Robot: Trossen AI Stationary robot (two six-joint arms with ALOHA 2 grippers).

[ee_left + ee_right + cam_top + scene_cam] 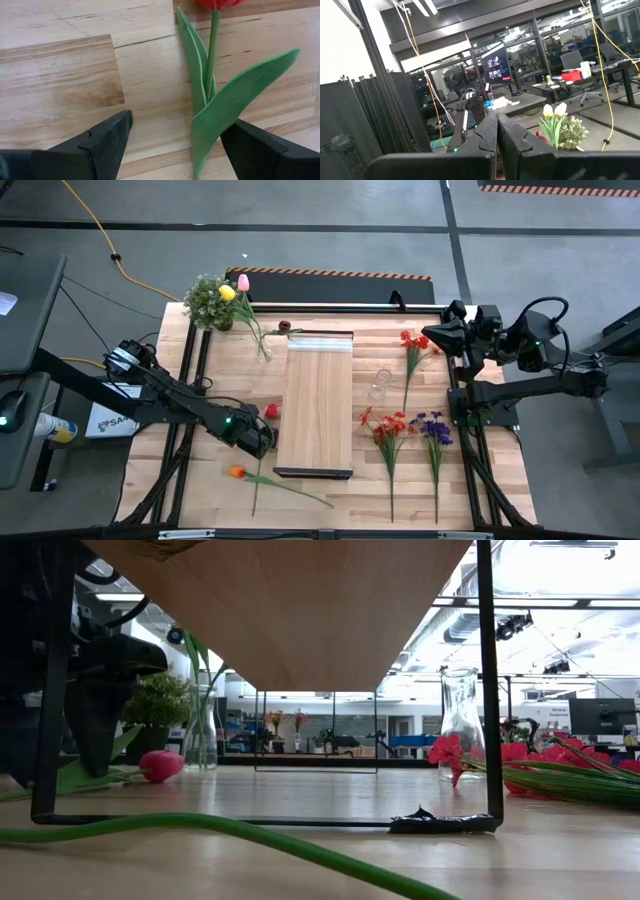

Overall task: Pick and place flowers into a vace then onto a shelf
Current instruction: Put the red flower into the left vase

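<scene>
A red tulip point(212, 45) lies flat on the table left of the shelf point(318, 405), its head point(271, 411) toward the far edge. My left gripper point(172, 145) points down over its upper stem, open, with one big leaf point(235, 100) between the fingers. My right gripper point(497, 131) is shut and empty, raised at the far right point(450, 335). A clear empty vase point(380, 385) stands right of the shelf. A second glass vase point(264, 350) near the far left holds a yellow and a pink tulip. My left gripper comes from above with its fingers across the red tulip's upper part. The leaf's edge point(220, 132) overlaps one finger point(255, 150) in the wrist view; I cannot tell whether they touch. The tulip lies on the table.
An orange tulip point(237, 472) lies near the front left and a maroon one point(283, 328) at the far edge. Red sprays point(388, 427) and a purple cluster point(433, 425) lie right of the shelf. A potted plant point(208, 305) stands at the far left corner.
</scene>
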